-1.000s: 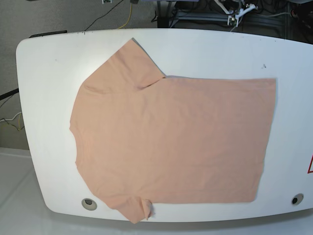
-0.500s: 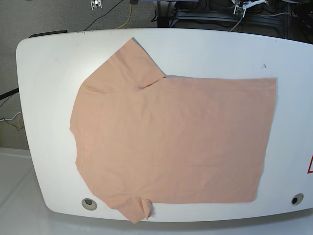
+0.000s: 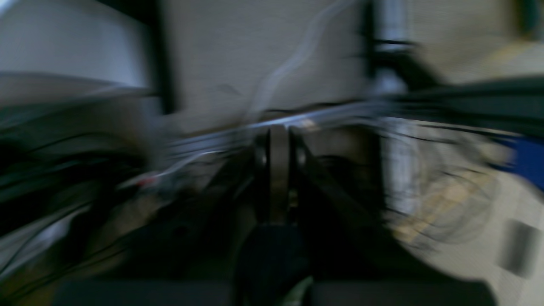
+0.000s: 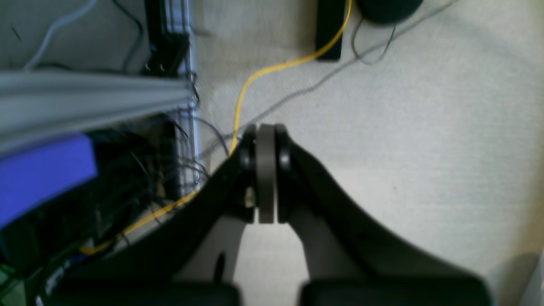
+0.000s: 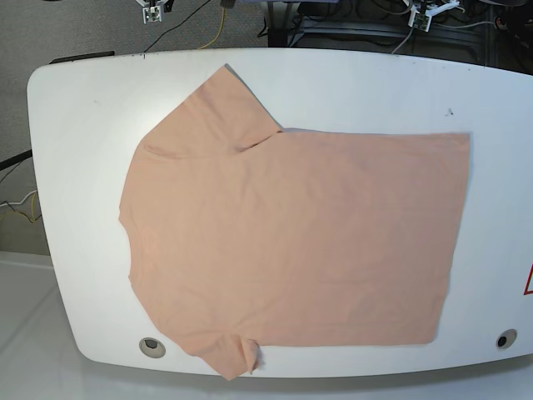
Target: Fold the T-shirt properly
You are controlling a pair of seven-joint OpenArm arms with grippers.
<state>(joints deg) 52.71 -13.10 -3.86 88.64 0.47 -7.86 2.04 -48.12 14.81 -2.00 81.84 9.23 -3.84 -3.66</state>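
The peach T-shirt (image 5: 291, 233) lies spread flat on the white table (image 5: 75, 167), neck side to the left and hem to the right. One sleeve points to the far edge and the other hangs a little over the near edge. Both arms are beyond the far edge, apart from the cloth; only small pale tips of them show at the top of the base view. My right gripper (image 4: 266, 170) is shut on nothing, above the carpet. In the motion-blurred left wrist view, my left gripper (image 3: 278, 170) also stands shut and empty.
A yellow cable (image 4: 255, 80) and grey wires run over the floor behind the table, beside an aluminium frame (image 4: 93, 91). The table has a round hole near each front corner (image 5: 151, 347) (image 5: 505, 339). A red mark (image 5: 528, 282) sits at its right edge.
The T-shirt has not moved. At the top of the base view, the arm tip on the left has drifted left and down, and the one on the right has shifted right.
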